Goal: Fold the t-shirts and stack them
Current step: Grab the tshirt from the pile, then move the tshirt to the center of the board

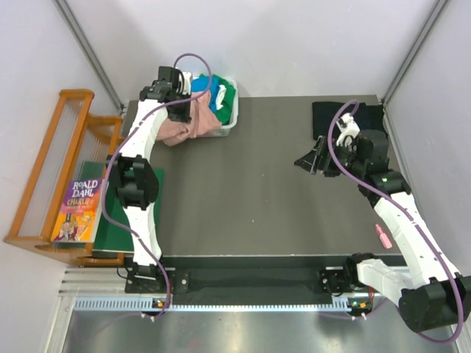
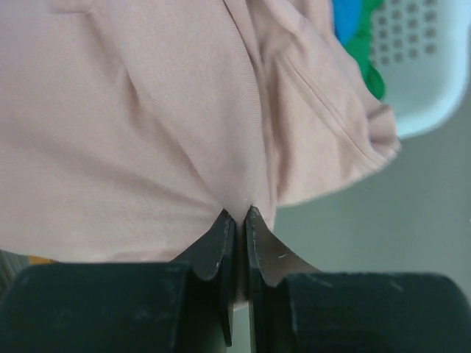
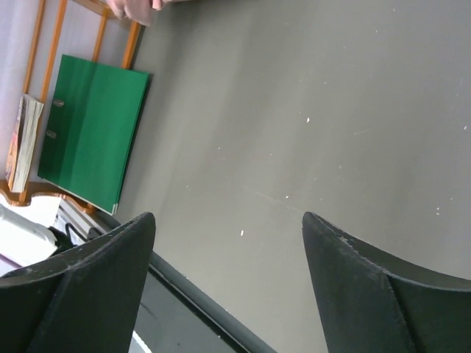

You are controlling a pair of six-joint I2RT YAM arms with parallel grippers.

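A fold of the dusty-pink t-shirt [image 2: 147, 110] is pinched between the thin, dark, blade-like fingers of the left gripper [image 2: 241, 217], which are pressed almost flat together on the cloth. The shirt is seen as soft, finely knitted jersey, drawn into long creases that converge at the pinch, with a stitched hem running along its right edge. In the top view it is draped in a crumpled heap over the front rim of the basket [image 2: 423, 81] at the far left of the table [image 1: 250, 191], part of it lying on the tabletop. The basket is made of pale, rigid plastic pierced with rows of small holes, and a bright blue t-shirt [image 2: 344, 16] and a green t-shirt [image 2: 368, 70] are bunched inside it. A black t-shirt [image 1: 324, 121] is laid at the far right of the table. The right gripper [image 3: 228, 217] is held with its broad, matt black fingers spread wide over the bare, smooth, dark grey surface, nothing being gripped. A flat, stiff green board [image 3: 92, 132] is set at the table's left edge, beside a slatted wooden rack [image 1: 37, 184] on which a glossy book [image 1: 77, 209] is rested.
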